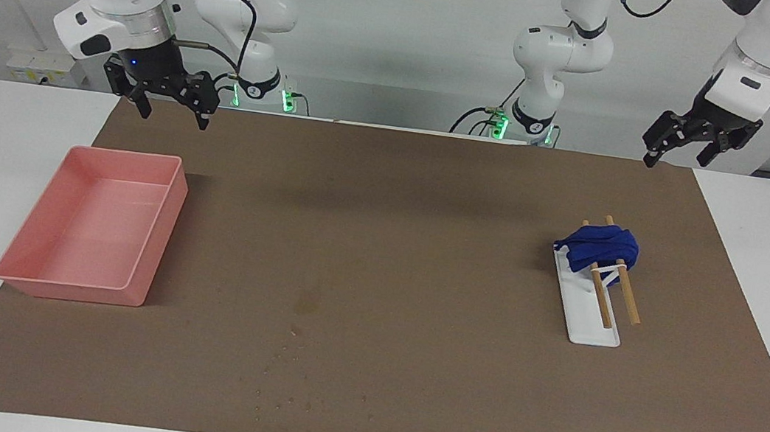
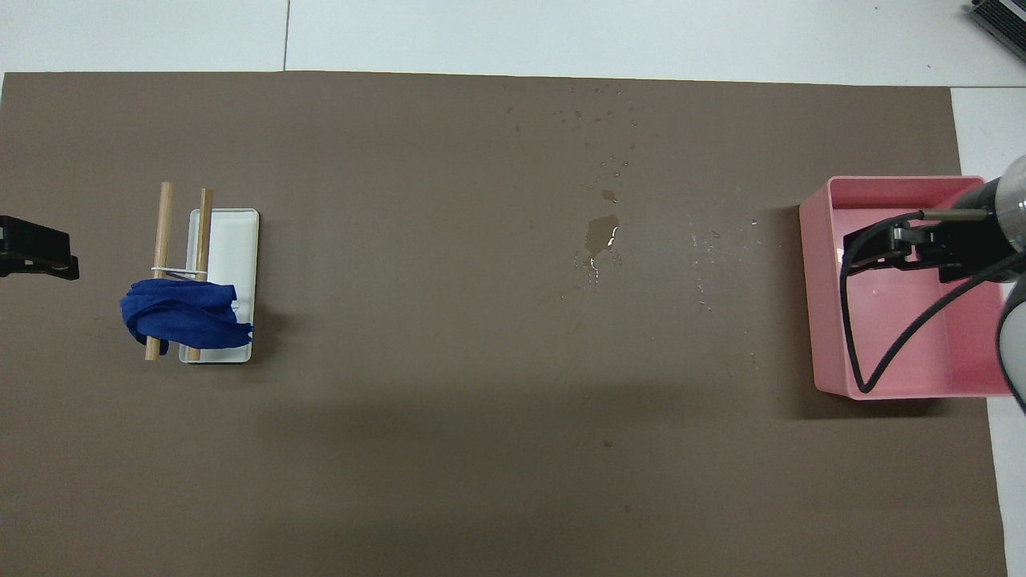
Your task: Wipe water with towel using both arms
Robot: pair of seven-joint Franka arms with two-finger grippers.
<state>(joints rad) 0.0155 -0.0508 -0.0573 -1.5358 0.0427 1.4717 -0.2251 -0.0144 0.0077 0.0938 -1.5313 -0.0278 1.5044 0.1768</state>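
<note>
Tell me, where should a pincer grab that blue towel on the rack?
Probably the bunched top of the towel, coming straight down from above. It is draped over the two wooden sticks of the white rack, so the heaped folds stand proud, and lifting upward should free it.

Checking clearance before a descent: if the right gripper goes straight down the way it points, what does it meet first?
Probably the pink plastic tray: the overhead view shows the right gripper over it. In the facing view it seems nearer the tray's robot-side edge, so the brown mat is possible.

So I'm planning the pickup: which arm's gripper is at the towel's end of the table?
The left gripper. The towel is draped over the rack's sticks at its end; the right gripper hangs by the pink tray.
</note>
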